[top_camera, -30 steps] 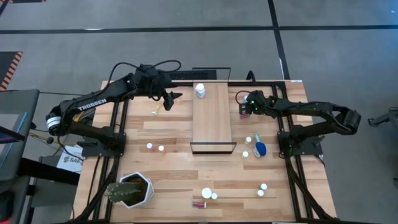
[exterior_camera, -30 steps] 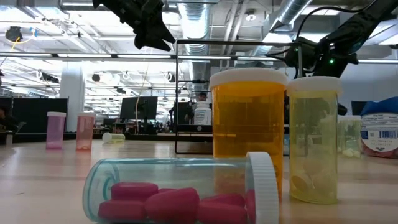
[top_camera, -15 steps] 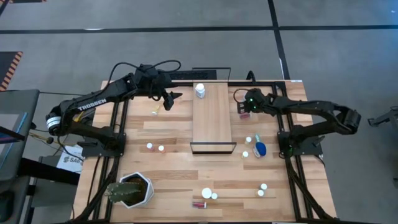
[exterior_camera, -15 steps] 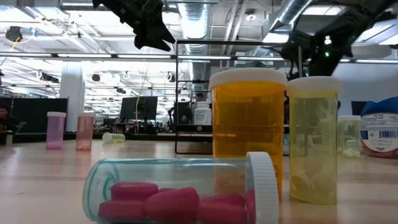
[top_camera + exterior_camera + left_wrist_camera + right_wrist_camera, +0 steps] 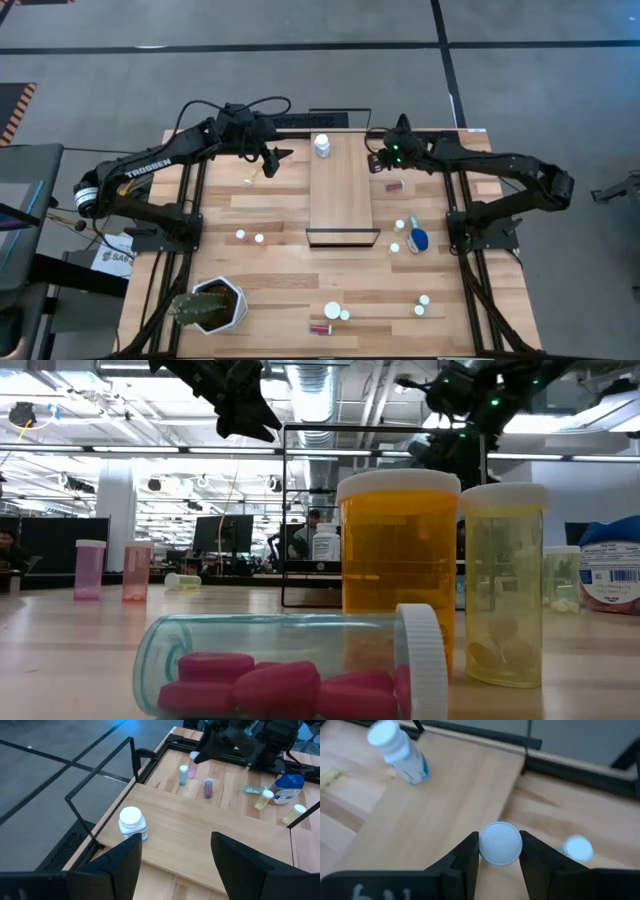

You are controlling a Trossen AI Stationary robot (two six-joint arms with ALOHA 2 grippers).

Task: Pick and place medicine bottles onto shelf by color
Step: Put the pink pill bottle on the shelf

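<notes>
Gripping a small white-capped bottle (image 5: 500,843) by its cap in the right end effector (image 5: 380,160), fingers clenched on either side of it, raised off the bench (image 5: 260,290) right at the far right edge of the shelf (image 5: 340,200) (body below the cap looking pinkish from the left wrist view, though hard to be sure). Judged a light, rigid plastic piece with a smooth round cap: apt to swivel or slip if pinched off-centre, so best taken square across the cap or high on the body, and set down upright rather than dropped. Hovering with the left end effector (image 5: 280,157) released, fingers partly open, above the bench beside the shelf's far left edge. Standing on the far end of the shelf: one white bottle (image 5: 321,145), contents not visible. Lying on the bench near the right arm: a red vial (image 5: 395,185). Closest to the low camera: a clear vial (image 5: 290,665) on its side, capped, packed with pink pills; an upright orange bottle (image 5: 398,560), capped, contents not discernible; just beside it a pale yellow bottle (image 5: 503,585) with only a few tablets at the bottom.
</notes>
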